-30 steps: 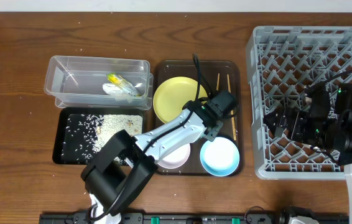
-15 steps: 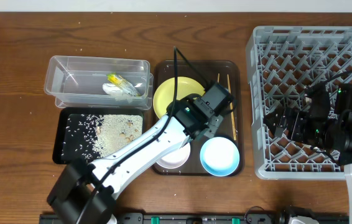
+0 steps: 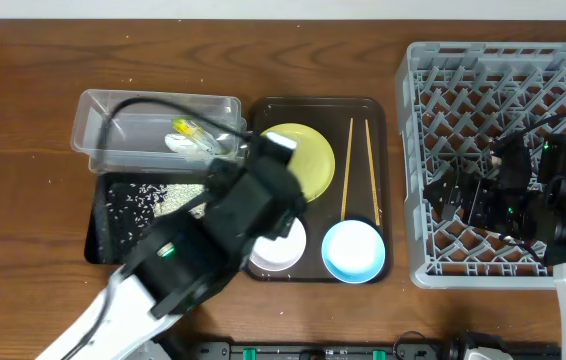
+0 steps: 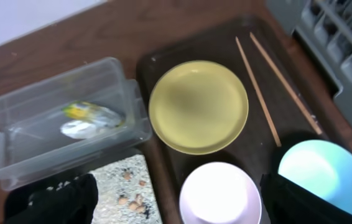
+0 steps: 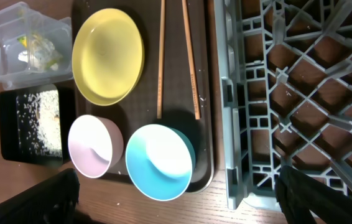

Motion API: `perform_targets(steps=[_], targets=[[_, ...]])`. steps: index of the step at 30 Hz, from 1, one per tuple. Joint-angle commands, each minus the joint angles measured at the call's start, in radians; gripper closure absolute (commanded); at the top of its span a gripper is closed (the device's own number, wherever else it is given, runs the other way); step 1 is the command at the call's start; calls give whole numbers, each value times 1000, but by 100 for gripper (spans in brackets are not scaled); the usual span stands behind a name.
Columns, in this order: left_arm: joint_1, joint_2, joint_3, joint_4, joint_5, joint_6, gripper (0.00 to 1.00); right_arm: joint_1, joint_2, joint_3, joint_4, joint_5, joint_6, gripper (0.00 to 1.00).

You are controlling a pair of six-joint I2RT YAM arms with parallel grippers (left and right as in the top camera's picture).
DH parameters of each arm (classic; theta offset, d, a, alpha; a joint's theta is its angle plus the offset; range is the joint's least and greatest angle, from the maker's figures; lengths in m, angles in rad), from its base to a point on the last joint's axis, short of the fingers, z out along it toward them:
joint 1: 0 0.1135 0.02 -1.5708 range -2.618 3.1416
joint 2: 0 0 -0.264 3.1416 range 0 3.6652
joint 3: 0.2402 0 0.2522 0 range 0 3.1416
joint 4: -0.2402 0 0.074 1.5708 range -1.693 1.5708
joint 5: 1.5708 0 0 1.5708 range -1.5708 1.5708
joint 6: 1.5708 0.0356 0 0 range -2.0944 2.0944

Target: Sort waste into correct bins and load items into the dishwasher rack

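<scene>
My left gripper is open and hangs high above the left side of the pale yellow plate, holding nothing. From overhead the left arm covers part of the pale yellow plate and the white bowl. Two chopsticks lie side by side on the brown serving tray, beside the light blue bowl. The wrapper sits in the clear tub. Rice grains lie in the black tray. My right gripper is open over the left side of the dishwasher rack.
The brown serving tray sits between the two bins on the left and the rack on the right. Bare wooden table lies to the far left and along the back edge. The right arm's body hangs over the rack's right half.
The left arm has lifted and drawn back to the left, off the chopsticks. Both chopsticks now show in full on the brown tray. The right arm has not moved.
</scene>
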Motion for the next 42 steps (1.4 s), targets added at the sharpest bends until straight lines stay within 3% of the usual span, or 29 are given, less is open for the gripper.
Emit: perform_targets(steps=[1,12,17,22,25,29,42], targets=[[0,-61,9,-8,-28,-6,13,8,-1,3,1,3,-4,1],[4,-147,5,-45,-57,25,12,8,-1,3,1,3,-4,1],[118,-210,-62,130,-53,48,11,8,-1,3,1,3,-4,1],[407,-354,-237,389,256,48,11,8,-1,3,1,3,-4,1],[555,-455,-376,487,359,52,11,8,-1,3,1,3,-4,1],[651,-585,-550,585,379,65,11,8,-1,3,1,3,-4,1],[784,-927,-979,788,452,74,10,8,-1,3,1,3,-4,1]])
